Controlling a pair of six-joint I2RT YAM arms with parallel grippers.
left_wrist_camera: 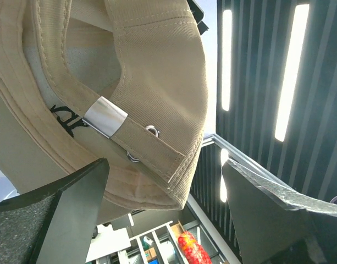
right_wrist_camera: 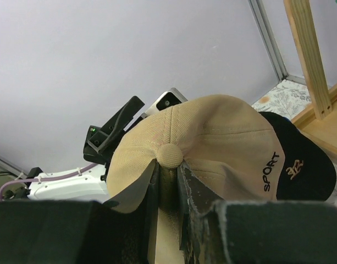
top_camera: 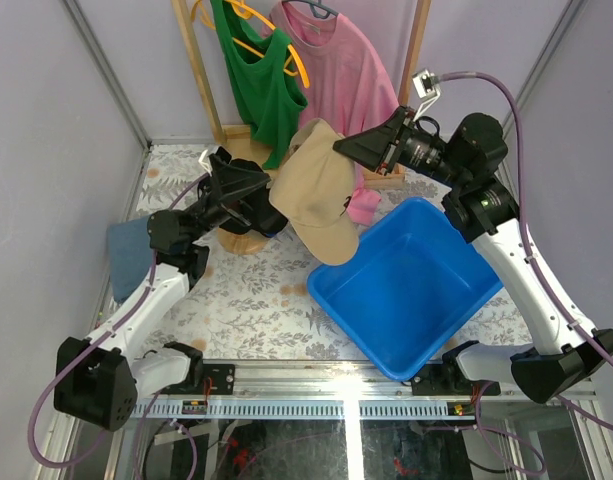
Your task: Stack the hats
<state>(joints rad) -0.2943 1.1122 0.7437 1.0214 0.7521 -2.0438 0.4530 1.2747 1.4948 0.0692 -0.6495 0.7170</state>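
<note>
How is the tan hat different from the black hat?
The tan hat is light brown; the black hat is dark. The right gripper pinches the tan hat by its top and holds it up; the black hat sits behind it, and no fingers are seen pinching it. The tan hat has the black word SPORT on it; the black hat has a tan stitched mark. Both are soft caps.

Walled on three sides by pale lilac panels (top_camera: 46, 120) joined at grey metal posts (top_camera: 106, 75), and floored by a bench (top_camera: 246, 300) under a grey floral-print cover. Backed at the far edge by a wooden rack (top_camera: 194, 60) hung with a green vest (top_camera: 256, 80) and a pink T-shirt (top_camera: 336, 70). Lit from overhead, in the left wrist view, by long white strip lights (left_wrist_camera: 292, 71) set among dark ceiling slats (left_wrist_camera: 256, 110).
</note>
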